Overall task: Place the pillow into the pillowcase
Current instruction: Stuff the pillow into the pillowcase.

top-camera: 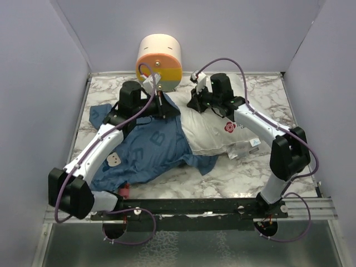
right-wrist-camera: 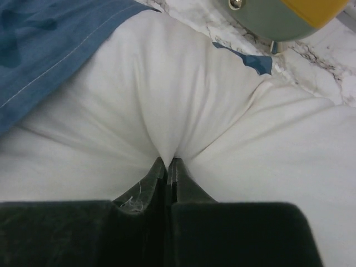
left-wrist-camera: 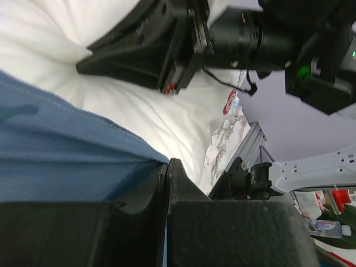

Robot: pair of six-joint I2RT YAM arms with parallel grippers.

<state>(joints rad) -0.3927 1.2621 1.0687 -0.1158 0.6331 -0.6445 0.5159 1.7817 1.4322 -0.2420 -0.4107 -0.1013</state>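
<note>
The white pillow [top-camera: 219,129] lies on the right of the marble table, with a red logo near its front end. The blue printed pillowcase [top-camera: 146,147] is spread to its left, its far edge drawn up against the pillow. My left gripper [top-camera: 167,105] is shut on the pillowcase's hem [left-wrist-camera: 133,142], and a sliver of blue shows between its jaws [left-wrist-camera: 167,164]. Just to its right, my right gripper [top-camera: 196,103] is shut on a pinch of the pillow [right-wrist-camera: 183,94], whose fabric puckers up at the fingertips [right-wrist-camera: 168,162]. The pillowcase edge [right-wrist-camera: 50,39] lies over the pillow's left side.
A cream-and-orange cylinder [top-camera: 160,61] [right-wrist-camera: 289,14] stands at the back wall, just behind both grippers. Lilac walls close in the table [top-camera: 245,172] on the left, right and back. A black rail [top-camera: 189,208] carrying the arm bases runs along the near edge.
</note>
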